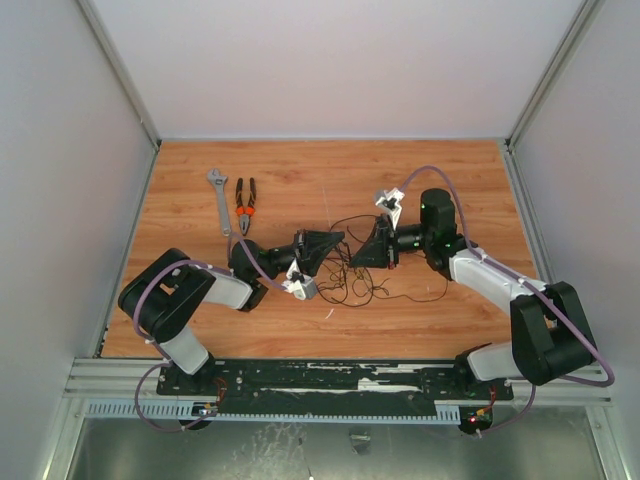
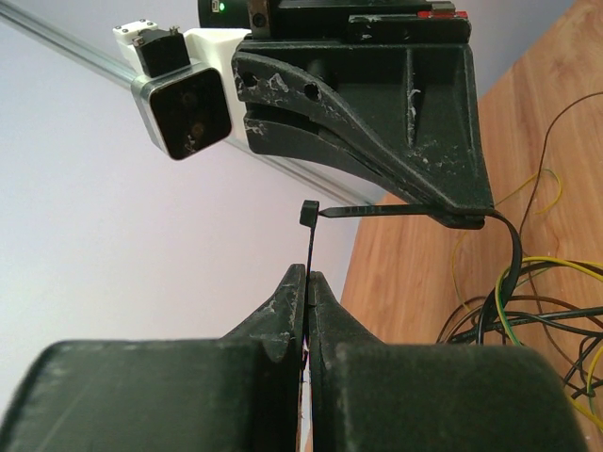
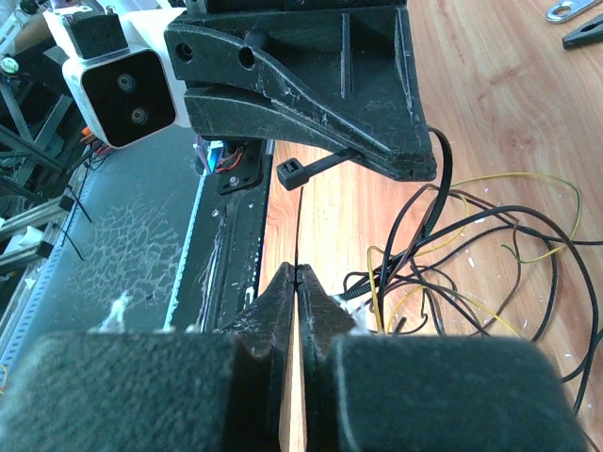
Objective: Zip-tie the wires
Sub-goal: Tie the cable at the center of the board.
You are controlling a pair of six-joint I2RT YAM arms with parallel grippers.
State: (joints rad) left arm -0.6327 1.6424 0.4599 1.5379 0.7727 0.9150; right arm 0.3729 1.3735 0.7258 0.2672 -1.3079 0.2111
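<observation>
Both end effectors pinched shut on zip tie (image 2: 309, 213): left end effector (image 2: 308, 287) grips strap running straight ahead to head, right end effector (image 3: 297, 278) grips strap leaving head sideways. Loop drops round wires (image 2: 546, 315), mid-surface (image 1: 300, 170), between arms. Tightening likely means pulling apart.

The thin, stiff plastic zip tie (image 2: 311, 247) was black; the tangled thin wires (image 1: 366, 277) black and olive-yellow; the wood-grain surface (image 1: 330, 170) orange-brown.
</observation>
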